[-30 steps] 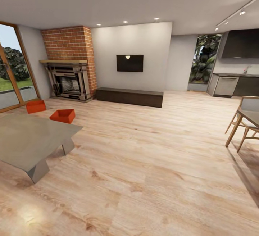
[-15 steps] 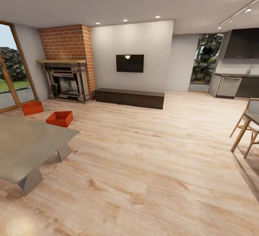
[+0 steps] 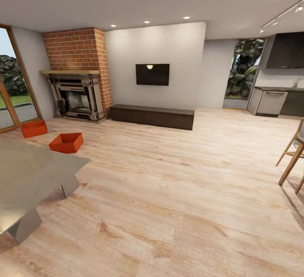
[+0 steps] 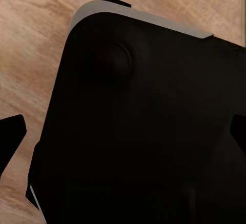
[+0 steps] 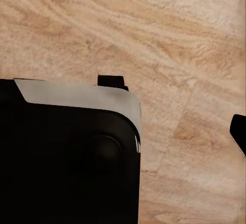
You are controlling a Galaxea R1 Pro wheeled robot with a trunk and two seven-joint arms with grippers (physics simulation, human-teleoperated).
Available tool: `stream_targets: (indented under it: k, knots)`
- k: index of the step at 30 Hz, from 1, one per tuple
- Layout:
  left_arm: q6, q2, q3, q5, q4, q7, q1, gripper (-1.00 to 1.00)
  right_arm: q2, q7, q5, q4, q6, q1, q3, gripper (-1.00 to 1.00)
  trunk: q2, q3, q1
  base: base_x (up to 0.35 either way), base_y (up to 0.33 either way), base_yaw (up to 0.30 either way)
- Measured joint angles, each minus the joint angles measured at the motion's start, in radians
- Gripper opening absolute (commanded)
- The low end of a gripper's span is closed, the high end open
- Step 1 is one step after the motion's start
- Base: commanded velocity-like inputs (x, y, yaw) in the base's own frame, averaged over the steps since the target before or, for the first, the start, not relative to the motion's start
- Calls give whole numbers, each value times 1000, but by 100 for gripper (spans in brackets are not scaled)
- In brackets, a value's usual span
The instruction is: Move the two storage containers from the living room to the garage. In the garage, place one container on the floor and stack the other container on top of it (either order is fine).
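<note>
Below the left arm, the left wrist view shows a large black body with a pale grey edge (image 4: pixel 148 21), and light wood planks (image 4: pixel 31 39) beside it. Two dark tips of the left tool (image 4: pixel 123 131) come in at opposite borders of this picture, one finger (image 4: pixel 10 137) on one side and the other across from it, so the fingers stand wide apart and hold nothing. The right wrist view shows the same kind of black body with a grey edge (image 5: pixel 77 96) over the wood floor (image 5: pixel 169 39). One dark finger (image 5: pixel 239 131) of the right tool is visible at the border; whether this tool is apart or together I cannot tell.

Further out, the head view looks over the living room. A grey table (image 3: pixel 29 175) stands at the near left. Beyond it, the two storage containers lie on the wood floor (image 3: pixel 177 192): the nearer container (image 3: pixel 66 142) is just past the far corner of the table, and the farther container (image 3: pixel 34 128) is near the wood-framed glass door (image 3: pixel 12 99). They are near each other but not touching, and both are open on top. Behind them is the red brick fireplace (image 3: pixel 76 74). A low dark cabinet (image 3: pixel 152 116) stands along the pale wall under a black screen (image 3: pixel 152 74). At the right edge there are wooden chair legs (image 3: pixel 293 163), and a kitchen counter (image 3: pixel 276 99) is far at the back.
</note>
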State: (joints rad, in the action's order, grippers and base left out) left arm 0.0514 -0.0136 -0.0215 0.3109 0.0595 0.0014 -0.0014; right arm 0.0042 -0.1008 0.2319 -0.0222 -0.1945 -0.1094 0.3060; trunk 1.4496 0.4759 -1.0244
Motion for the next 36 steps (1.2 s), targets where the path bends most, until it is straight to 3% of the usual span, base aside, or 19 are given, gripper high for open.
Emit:
stream_targets:
  k: [36]
  knots:
    - [0,0,0,0,0,0,0,100,0,-2,2,0,10,0,0,100,0,0,0,322,0,0]
